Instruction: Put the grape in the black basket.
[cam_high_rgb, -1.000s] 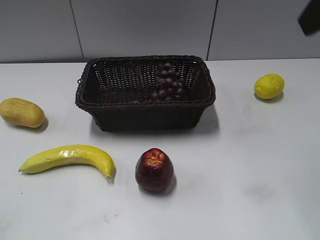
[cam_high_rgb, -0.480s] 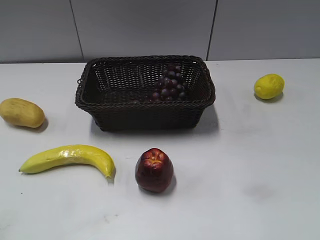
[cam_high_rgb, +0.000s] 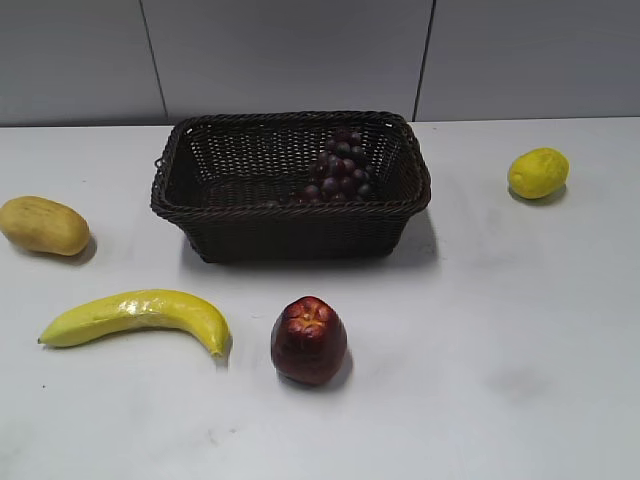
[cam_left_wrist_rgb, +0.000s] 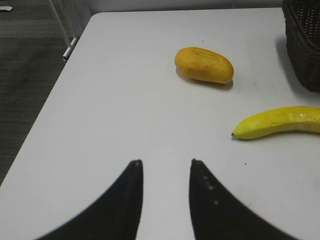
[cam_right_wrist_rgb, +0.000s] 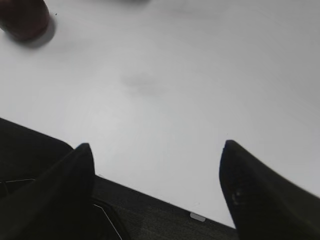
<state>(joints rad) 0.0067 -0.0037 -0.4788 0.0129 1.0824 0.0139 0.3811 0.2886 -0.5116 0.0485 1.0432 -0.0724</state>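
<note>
The grape (cam_high_rgb: 340, 170), a dark red-purple bunch, lies inside the black basket (cam_high_rgb: 290, 215) at its right side, leaning on the far wall. A corner of the basket shows in the left wrist view (cam_left_wrist_rgb: 304, 40). No arm shows in the exterior view. My left gripper (cam_left_wrist_rgb: 165, 162) is open and empty above the left part of the white table. My right gripper (cam_right_wrist_rgb: 157, 147) is open and empty, wide apart, over the table's front edge.
A dark red apple (cam_high_rgb: 309, 340) sits in front of the basket and shows blurred in the right wrist view (cam_right_wrist_rgb: 22, 20). A banana (cam_high_rgb: 135, 315) (cam_left_wrist_rgb: 277, 122) and a mango (cam_high_rgb: 43, 225) (cam_left_wrist_rgb: 204, 65) lie at the left. A lemon (cam_high_rgb: 538, 172) sits at the back right.
The right arm, seen at the top right a second ago, has left the exterior view. The grape bunch has settled a little to the right inside the basket.
</note>
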